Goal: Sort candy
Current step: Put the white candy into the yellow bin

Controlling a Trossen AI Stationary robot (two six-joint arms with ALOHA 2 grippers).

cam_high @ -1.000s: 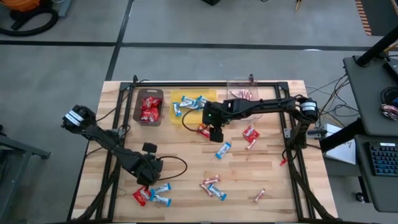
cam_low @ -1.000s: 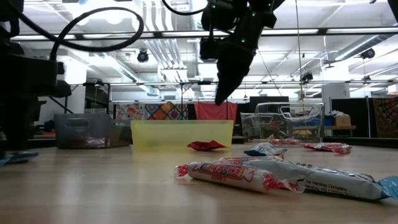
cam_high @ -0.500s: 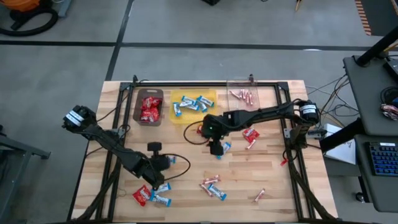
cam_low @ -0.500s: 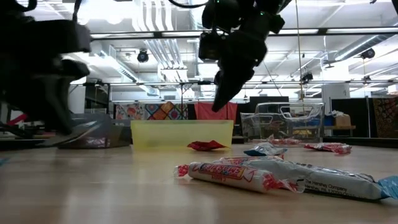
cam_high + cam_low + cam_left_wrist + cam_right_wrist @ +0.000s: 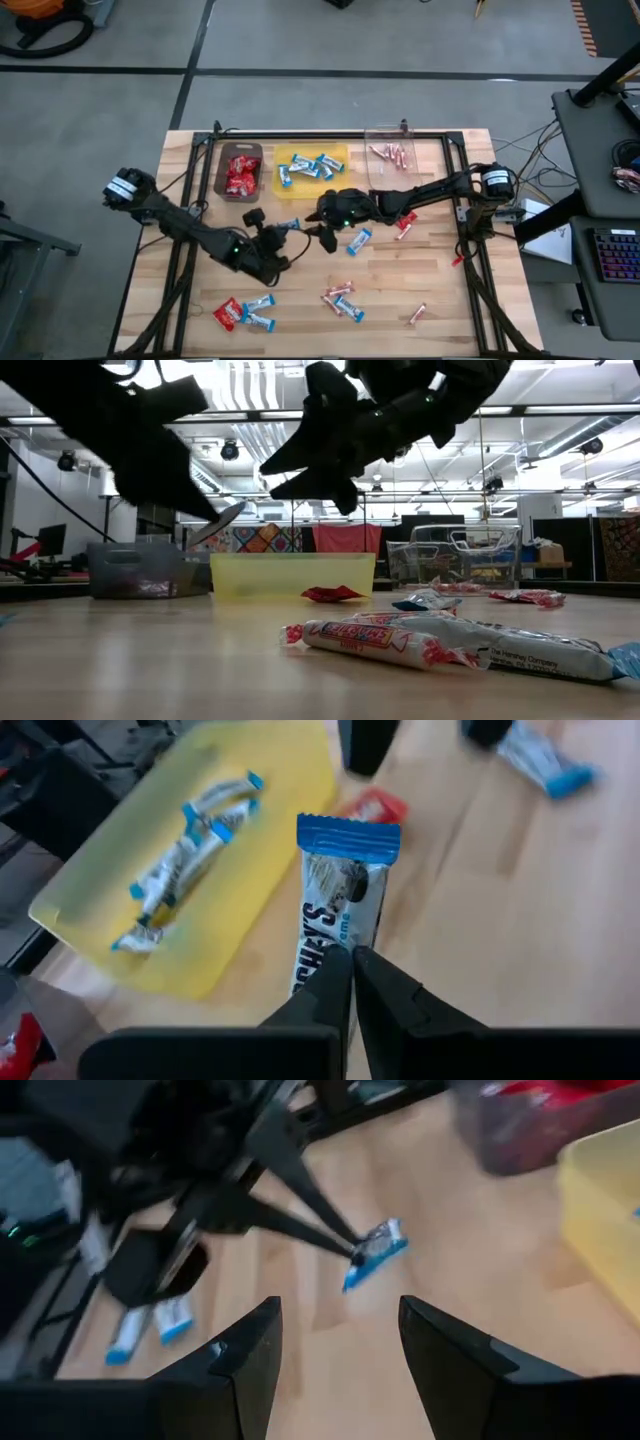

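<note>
Sorting looks maybe half done: the brown bin (image 5: 240,172) holds reds, the yellow bin (image 5: 312,166) blue bars, the clear bin (image 5: 392,152) pink sticks, with loose candy still on the table (image 5: 440,290). Left gripper (image 5: 283,232), pinched shut on a blue-and-white bar (image 5: 340,900), carries it lengthwise toward 2 o'clock, toward the right gripper. Right gripper (image 5: 320,228) hangs half open, empty.

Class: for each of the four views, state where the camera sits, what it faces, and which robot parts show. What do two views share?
High: overhead, looking down on the table; both arms.
Low: table height, facing the yellow bin; both arms overhead.
Left wrist: faces the blue-and-white bar held in the left gripper.
Right wrist: the right gripper, jaws open, faces the left arm.
Shared: both wrist views show that bar.
</note>
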